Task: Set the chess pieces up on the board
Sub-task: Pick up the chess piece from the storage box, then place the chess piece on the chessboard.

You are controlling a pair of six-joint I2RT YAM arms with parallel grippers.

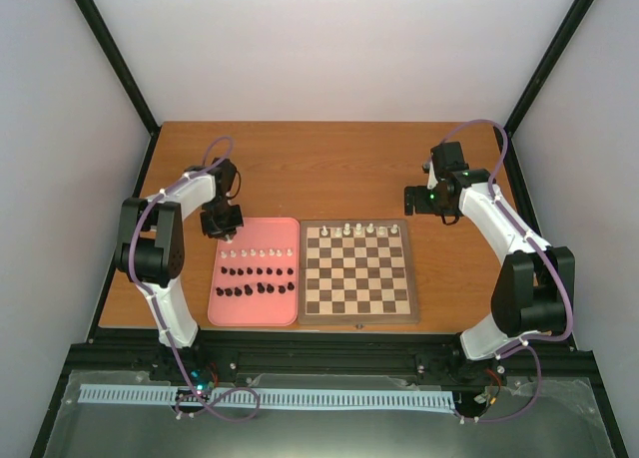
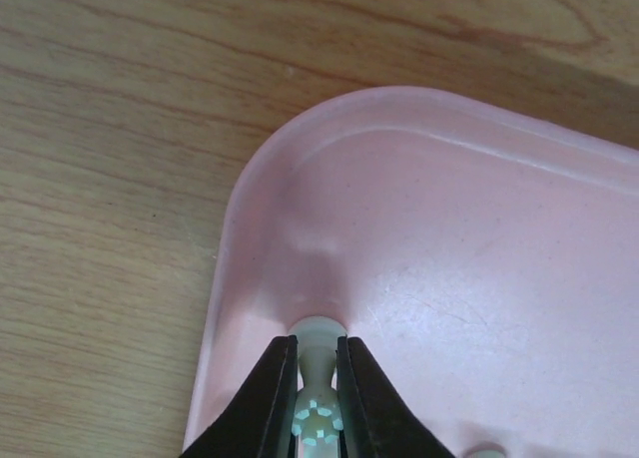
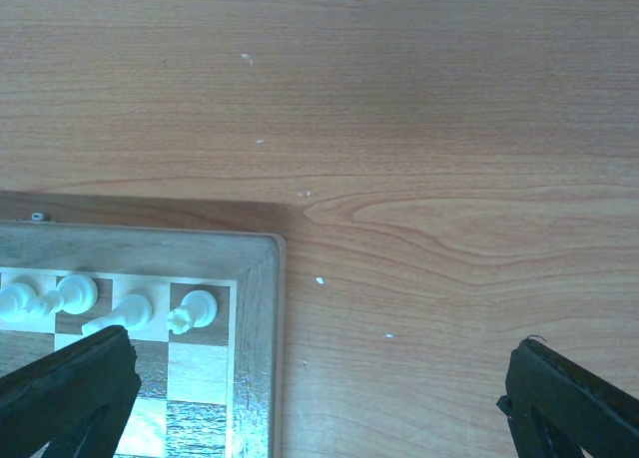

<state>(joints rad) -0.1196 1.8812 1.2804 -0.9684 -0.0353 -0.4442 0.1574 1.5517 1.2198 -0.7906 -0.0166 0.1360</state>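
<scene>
The left gripper [image 2: 318,378] has its two dark fingers [image 2: 268,398] pressed together on a small white piece [image 2: 318,350]. They pinch it at its narrow middle. The piece stands in the far left corner of the pink tray [image 2: 479,229], close to the rounded wall. Its upper part is half hidden between the fingers and cut by the lower edge of the wrist view, so I cannot tell which kind of piece it is.

The right gripper [image 3: 319,363] is spread wide and holds nothing. It hangs over the bare wooden table [image 3: 399,129], just beside the far right corner of the board [image 3: 255,378]. Only the tips of its fingers [image 3: 70,388] come into the view.

From above, the board [image 1: 359,278] lies in the middle of the table, touching the right side of the tray. Some white pieces [image 1: 359,229] stand in its far row. The one in the corner looks like a rook [image 3: 192,311]. On the tray there is one row of white pawns [image 1: 258,251] and two rows of black pieces [image 1: 258,281], too small to name one by one.
</scene>
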